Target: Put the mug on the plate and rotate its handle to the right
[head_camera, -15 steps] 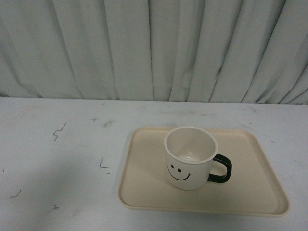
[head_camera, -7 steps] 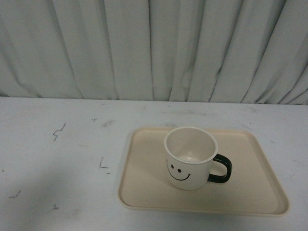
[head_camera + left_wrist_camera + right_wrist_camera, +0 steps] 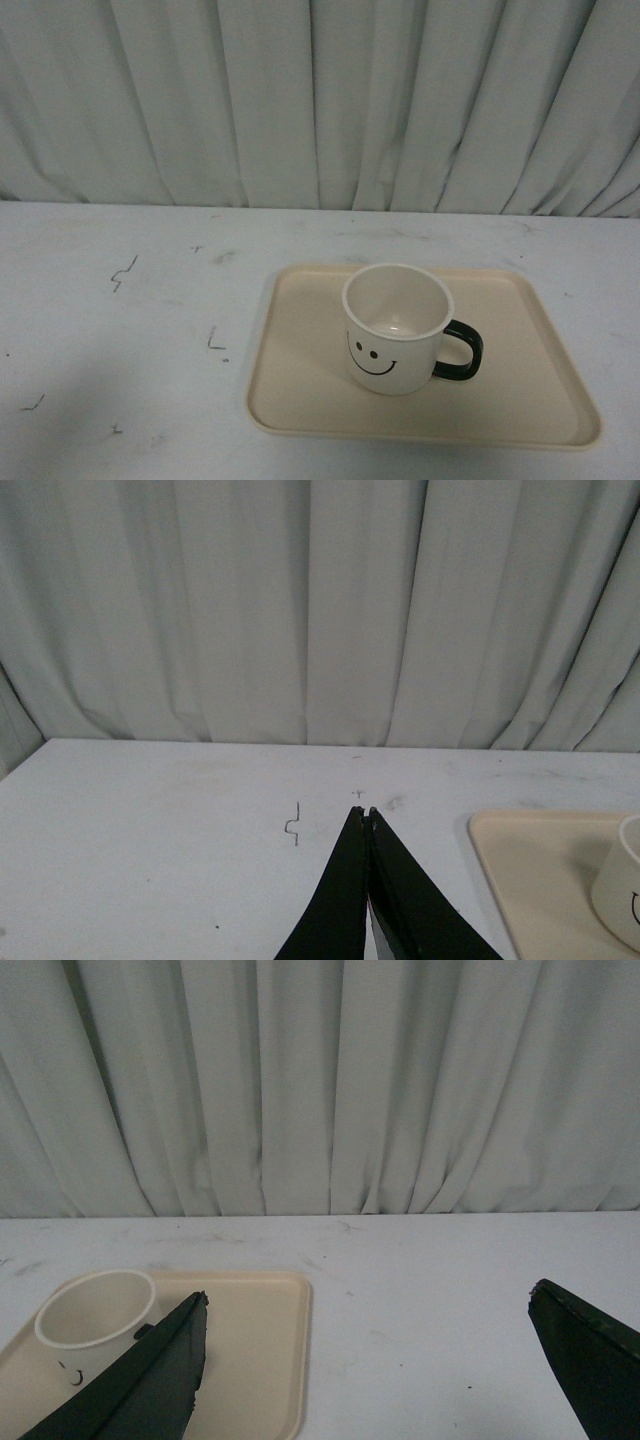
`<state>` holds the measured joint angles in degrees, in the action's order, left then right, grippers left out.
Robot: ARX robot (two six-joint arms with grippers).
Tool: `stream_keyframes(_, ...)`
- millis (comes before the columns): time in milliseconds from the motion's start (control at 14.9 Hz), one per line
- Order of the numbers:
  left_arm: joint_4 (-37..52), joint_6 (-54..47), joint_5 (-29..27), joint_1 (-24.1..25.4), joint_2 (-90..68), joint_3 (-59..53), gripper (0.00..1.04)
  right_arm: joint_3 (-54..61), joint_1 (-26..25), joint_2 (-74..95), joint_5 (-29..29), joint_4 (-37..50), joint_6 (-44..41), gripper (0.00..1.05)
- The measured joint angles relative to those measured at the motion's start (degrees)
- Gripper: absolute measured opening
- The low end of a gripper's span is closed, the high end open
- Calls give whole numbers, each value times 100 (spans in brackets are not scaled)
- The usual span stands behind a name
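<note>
The left tool (image 3: 368, 812) has its two dark fingers pressed together, tips touching and holding nothing. It hangs above bare table (image 3: 120, 330), and only the edge of the mug shows at the border of its view. The right tool (image 3: 368, 1298) is spread wide and also empty, with its fingers far apart and the mug (image 3: 95, 1310) visible past one of them. Neither tool appears in the front view, so both are drawn back from the work.

In the front view the mug stands upright on the plate (image 3: 300, 350), roughly in the middle and well inside the rim. The plate lies right of the table's centre, so the right arm is probably the nearer one. The handle (image 3: 462, 353) points to the robot's right, angled slightly toward the robot, and the smiley faces the camera. The placing and the turn both look done. Any further move would be a small trim of the handle's angle from the right side.
</note>
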<state>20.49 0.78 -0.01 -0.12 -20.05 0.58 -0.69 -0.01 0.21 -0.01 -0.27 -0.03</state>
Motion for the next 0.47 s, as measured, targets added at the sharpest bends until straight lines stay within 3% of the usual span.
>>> stream_keyframes(470, -1012, 0, 0, 0, 984, 0, 2, 0, 0, 0, 0, -2, 2, 98)
